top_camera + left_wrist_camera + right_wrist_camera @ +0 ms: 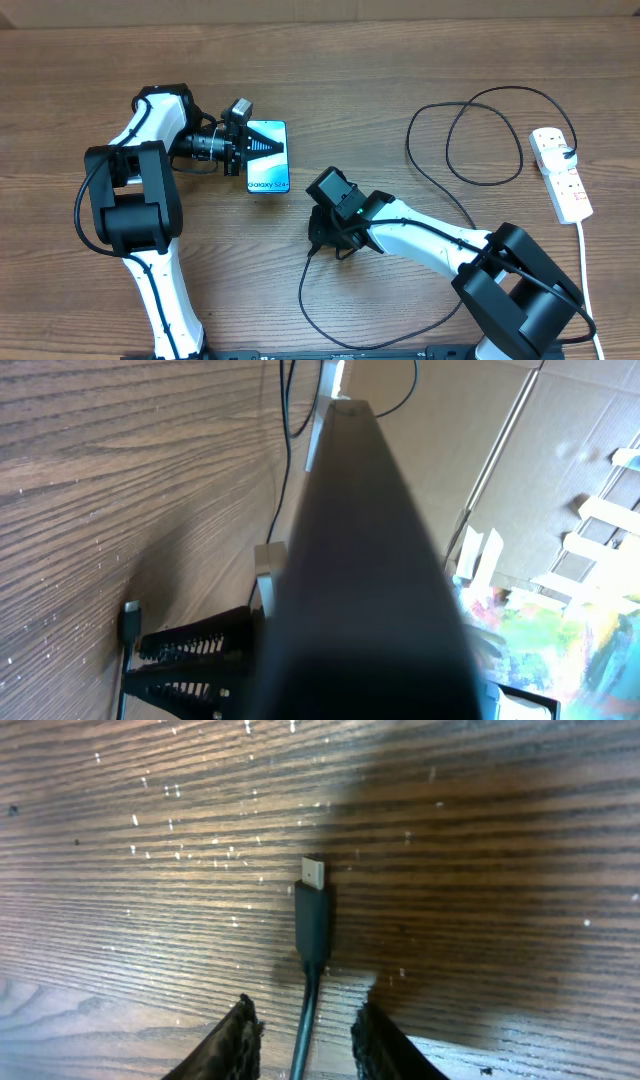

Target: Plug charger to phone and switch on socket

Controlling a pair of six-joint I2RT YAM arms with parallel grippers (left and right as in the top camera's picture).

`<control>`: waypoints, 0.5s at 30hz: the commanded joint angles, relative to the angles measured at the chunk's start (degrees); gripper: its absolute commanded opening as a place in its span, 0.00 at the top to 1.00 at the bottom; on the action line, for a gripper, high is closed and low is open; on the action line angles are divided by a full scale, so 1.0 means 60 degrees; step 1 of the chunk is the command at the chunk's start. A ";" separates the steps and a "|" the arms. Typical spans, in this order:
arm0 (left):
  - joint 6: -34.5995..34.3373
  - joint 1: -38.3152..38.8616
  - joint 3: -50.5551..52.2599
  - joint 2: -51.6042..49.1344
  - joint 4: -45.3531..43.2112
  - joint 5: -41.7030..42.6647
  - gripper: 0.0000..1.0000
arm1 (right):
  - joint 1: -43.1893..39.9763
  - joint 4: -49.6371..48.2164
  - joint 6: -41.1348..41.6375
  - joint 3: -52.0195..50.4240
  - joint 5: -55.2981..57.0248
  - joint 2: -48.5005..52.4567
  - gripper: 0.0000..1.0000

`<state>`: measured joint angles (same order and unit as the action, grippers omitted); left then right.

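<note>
Black cable (312, 920) lay flat on the wooden worktop (400, 80), its metal tip pointing to 12 o'clock in the right wrist view. The right fingers (235, 1040) stood a little apart on either side of the thin cord just behind the plug, touching nothing.

That placing worried me. If they closed on the cord and not on the stiff plug body, the tip would likely droop or swivel and come at the port crooked.

The phone (267, 150) was held screen-up in the air at about 10 o'clock from the middle of the worktop. The left fingers (190, 650) were shut tight on it from its 9 o'clock edge. They pinched it and did not only lean against it. Had they only leaned, a push from the plug could have slid the phone away.

The slack looped widely toward 2 o'clock, and a strand ran under the right arm. A quick lift might have snagged there or tugged the power strip (562, 175), which lay at 3 o'clock, well apart from the left arm but close to the right. Its switches were too small for me to read.
</note>
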<state>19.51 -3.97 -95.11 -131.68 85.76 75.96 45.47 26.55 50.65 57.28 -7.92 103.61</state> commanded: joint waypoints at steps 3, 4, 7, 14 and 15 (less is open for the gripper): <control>0.0178 -0.0033 -0.0022 0.0415 0.0062 0.0240 0.96 | 0.0055 -0.0062 0.0113 0.0157 0.0426 0.0153 0.74; 0.0178 -0.0033 -0.0022 0.0415 0.0066 0.0244 0.96 | 0.0055 -0.0069 0.0178 0.0157 0.0481 0.0175 0.74; 0.0175 -0.0033 -0.0022 0.0415 0.0066 0.0266 0.96 | 0.0055 -0.0138 0.0277 0.0157 0.0568 0.0240 0.75; 0.0098 -0.0026 -0.0022 0.0415 0.0066 0.0339 0.96 | 0.0055 -0.0306 0.0273 0.0157 0.0568 0.0390 0.96; 0.0098 -0.0026 -0.0022 0.0415 0.0066 0.0339 0.96 | 0.0055 -0.0306 0.0273 0.0157 0.0568 0.0390 0.96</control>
<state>19.49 -3.97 -95.11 -131.68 85.78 75.99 45.52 24.84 52.18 57.32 -5.43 104.81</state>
